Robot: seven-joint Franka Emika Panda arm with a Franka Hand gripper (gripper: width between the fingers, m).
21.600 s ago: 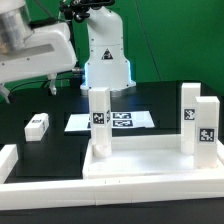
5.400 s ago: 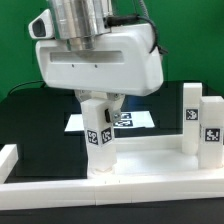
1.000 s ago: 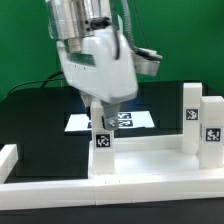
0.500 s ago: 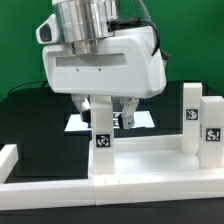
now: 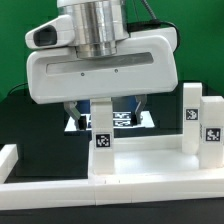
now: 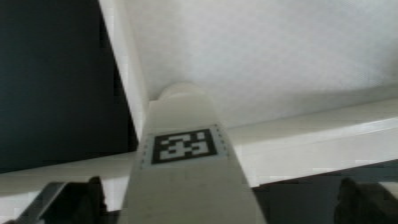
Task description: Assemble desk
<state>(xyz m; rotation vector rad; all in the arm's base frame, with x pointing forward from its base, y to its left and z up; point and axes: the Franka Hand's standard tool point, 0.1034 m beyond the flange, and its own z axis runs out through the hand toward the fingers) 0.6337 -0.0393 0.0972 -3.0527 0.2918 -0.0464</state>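
The black surface (image 5: 30,120) carries everything in the exterior view, and the largest thing over it is the robot's broad white hand (image 5: 101,112) with its grey cylindrical wrist, hanging low in the middle of that picture. Its two dark fingers (image 5: 77,113) stand wide apart, one on each side of an upright leg, and whether either finger touches the leg cannot be told. Below lies the white plastic desk's wide flat tabletop (image 5: 150,162), a tray with a raised rim, resting on the surface near the camera. A long low white border bar (image 5: 12,160) runs along the near edge, rising at the exterior view's left. Behind the hand lies the marker board (image 5: 138,121), flat, thin and partly hidden. Three square white block legs with black-and-white tags stand upright at the tabletop: the left leg (image 5: 101,138) between the fingers, and the middle leg (image 5: 190,117) and the right leg (image 5: 209,128) close together at the exterior view's right. In the wrist view the left leg's tag (image 6: 185,146) faces the camera.
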